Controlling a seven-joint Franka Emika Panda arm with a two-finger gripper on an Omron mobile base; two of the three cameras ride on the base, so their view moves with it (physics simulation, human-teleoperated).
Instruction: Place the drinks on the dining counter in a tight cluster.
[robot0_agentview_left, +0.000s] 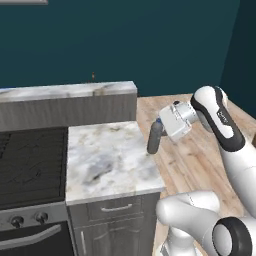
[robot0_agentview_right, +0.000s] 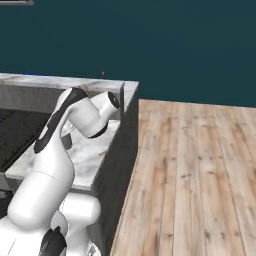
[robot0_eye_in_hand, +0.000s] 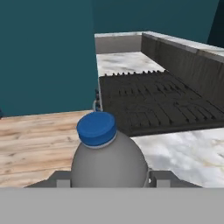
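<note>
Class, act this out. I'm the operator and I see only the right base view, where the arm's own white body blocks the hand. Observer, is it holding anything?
Observer: Yes. In the hand view a grey water bottle sits between the jaws, one on each side.
Operator: Is it capped?
Observer: Yes, with a blue cap.
Operator: Where is it?
Observer: In the left base view it is about upright at the right edge of the marble worktop, on the far side from the black stove.
</note>
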